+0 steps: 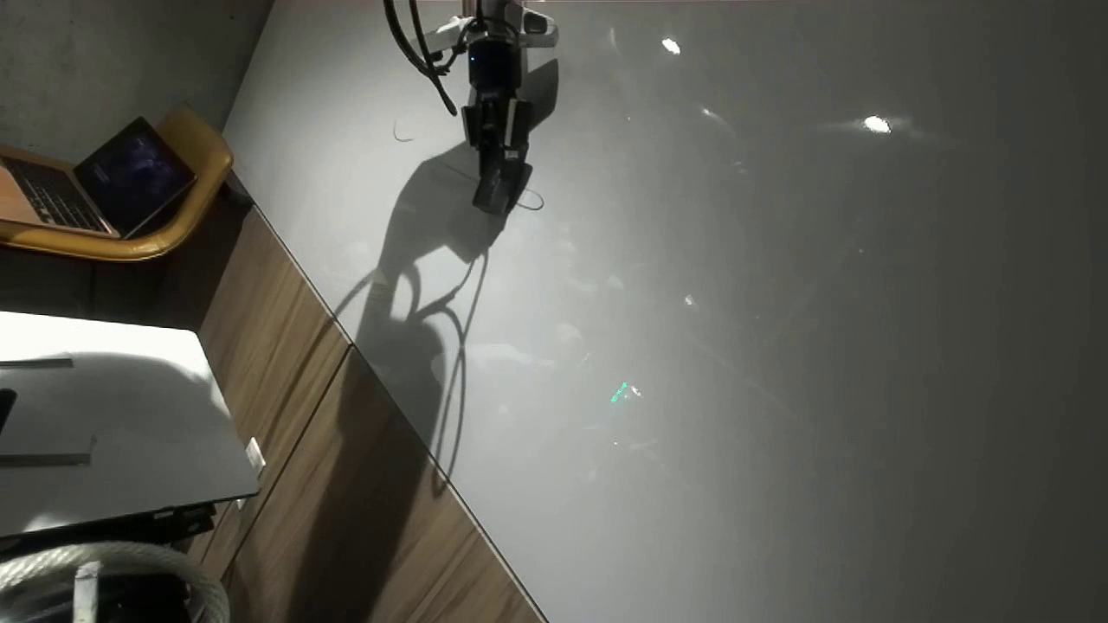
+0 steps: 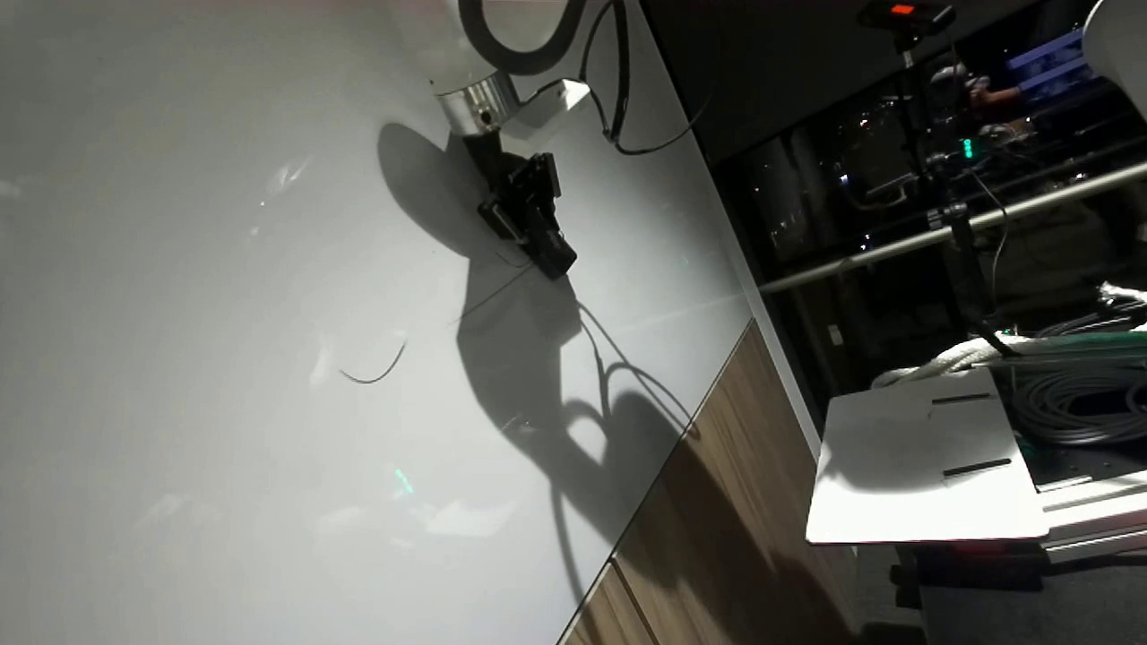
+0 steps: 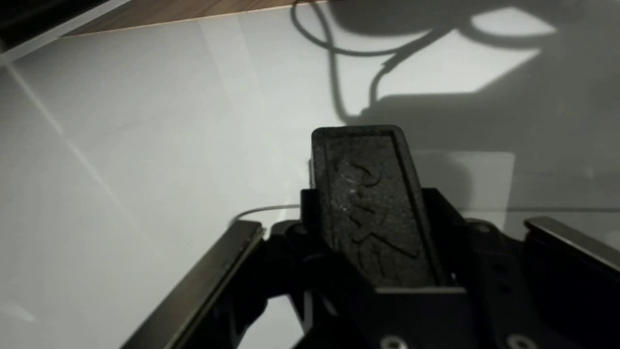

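Wrist view: A pale, glossy surface [image 3: 145, 145] spreads before me, darkened by my broad shadow [image 3: 436, 116], as my gripper [image 3: 370, 208] clenches a dark oblong block [image 3: 363, 160]. It sits lengthwise between my jaws, its long axis running straight out from my grip, its free end pointing to the top of the view with a slight lean left; in both exterior views that end points downward. Whether it touches the surface, I cannot tell. Beside it runs a thin, curved line [image 3: 264, 209].
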Controlling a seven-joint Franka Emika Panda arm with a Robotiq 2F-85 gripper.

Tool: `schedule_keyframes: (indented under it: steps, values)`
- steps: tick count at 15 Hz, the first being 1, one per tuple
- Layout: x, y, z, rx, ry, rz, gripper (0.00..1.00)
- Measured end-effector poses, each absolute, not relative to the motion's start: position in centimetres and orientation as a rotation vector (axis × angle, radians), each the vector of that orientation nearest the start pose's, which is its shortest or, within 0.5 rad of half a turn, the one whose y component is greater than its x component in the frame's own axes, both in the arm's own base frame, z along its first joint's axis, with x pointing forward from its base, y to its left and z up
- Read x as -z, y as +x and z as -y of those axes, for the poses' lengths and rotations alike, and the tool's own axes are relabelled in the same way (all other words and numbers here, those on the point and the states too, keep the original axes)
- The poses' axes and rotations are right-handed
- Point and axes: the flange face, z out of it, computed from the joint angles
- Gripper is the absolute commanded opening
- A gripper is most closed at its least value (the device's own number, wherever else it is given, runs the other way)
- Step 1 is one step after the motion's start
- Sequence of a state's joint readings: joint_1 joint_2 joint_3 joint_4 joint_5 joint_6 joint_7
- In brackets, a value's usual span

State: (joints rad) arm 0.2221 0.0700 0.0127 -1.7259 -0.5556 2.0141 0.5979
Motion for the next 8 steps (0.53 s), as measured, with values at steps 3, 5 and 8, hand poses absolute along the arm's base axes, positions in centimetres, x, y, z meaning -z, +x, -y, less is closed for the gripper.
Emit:
schedule_keyframes:
  steps: [3,5,8]
  values:
    - [-58.1,59.0,-3.8,0.856,-3.406,-0.457,0.29]
    - [-59.1,58.4,-0.5,0.924,-3.367,-0.531,0.29]
    - [-58.6,57.8,-0.4,0.965,-3.311,-0.566,0.29]
